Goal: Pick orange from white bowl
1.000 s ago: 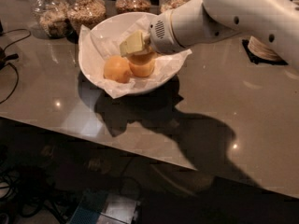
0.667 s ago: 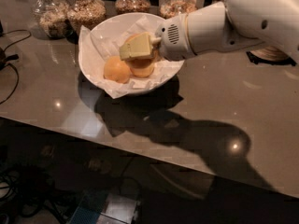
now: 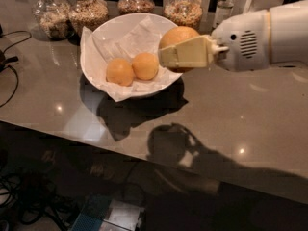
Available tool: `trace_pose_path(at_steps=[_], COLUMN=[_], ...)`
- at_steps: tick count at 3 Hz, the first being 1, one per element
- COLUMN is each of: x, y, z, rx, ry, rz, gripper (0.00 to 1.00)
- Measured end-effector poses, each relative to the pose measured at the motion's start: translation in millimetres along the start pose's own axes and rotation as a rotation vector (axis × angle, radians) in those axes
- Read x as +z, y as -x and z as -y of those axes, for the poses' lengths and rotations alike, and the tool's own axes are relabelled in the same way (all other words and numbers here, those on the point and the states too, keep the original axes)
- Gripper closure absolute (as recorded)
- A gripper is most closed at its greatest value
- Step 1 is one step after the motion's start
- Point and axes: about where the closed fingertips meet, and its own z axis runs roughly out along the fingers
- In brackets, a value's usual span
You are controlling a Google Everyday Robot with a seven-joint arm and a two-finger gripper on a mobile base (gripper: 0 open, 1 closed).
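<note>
The white bowl (image 3: 120,30) sits on the counter, lined with crumpled white paper. Two oranges lie in it side by side, one on the left (image 3: 119,71) and one on the right (image 3: 145,65). My gripper (image 3: 179,52) is shut on a third orange (image 3: 177,35) and holds it in the air over the bowl's right rim, above the bowl. The cream-coloured finger (image 3: 185,53) covers the orange's lower front. The white arm comes in from the right.
Several glass jars of grain (image 3: 89,11) stand in a row behind the bowl. A black cable (image 3: 8,76) lies at the counter's left. The counter's front edge (image 3: 144,153) runs diagonally below; cables and boxes lie on the floor below.
The gripper has lifted one orange up and to the right out of the bowl. Two oranges stay in the bowl.
</note>
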Motion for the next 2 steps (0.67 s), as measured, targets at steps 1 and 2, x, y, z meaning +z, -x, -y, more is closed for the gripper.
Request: trace_pose_path(at_steps=[1,2], x=[-49.2,-49.2], y=[-5.2,-5.2], z=[-9.1,-9.1], rx=[-0.114,-0.114], ry=[-0.059,-0.059], rz=[0.038,0.038], gripper=[1.00,1.00])
